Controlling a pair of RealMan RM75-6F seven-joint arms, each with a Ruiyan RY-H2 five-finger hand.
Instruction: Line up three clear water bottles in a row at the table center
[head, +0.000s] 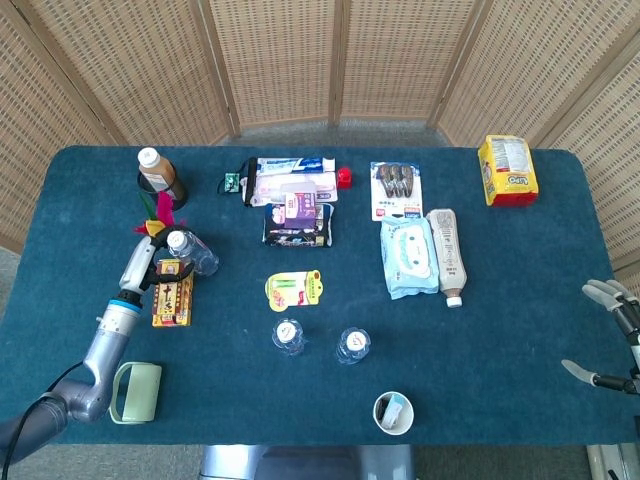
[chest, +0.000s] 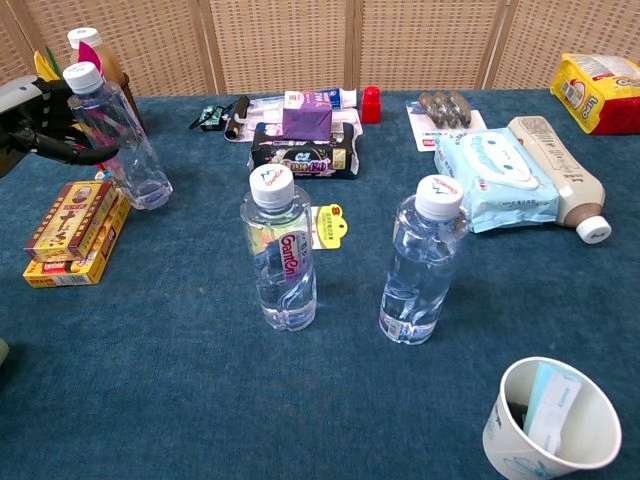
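Left hand (chest: 40, 125) grips the third bottle (chest: 118, 140) near the tabletop's left edge, tilting it, so I can carry it to the two bottles (chest: 280, 255) (chest: 420, 265) standing side by side near the front edge. Right hand (head: 612, 335) idle, fingers spread.

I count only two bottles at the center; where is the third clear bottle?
The third clear bottle is far left in the chest view, tilted, at the left robot hand, beside the yellow boxes.
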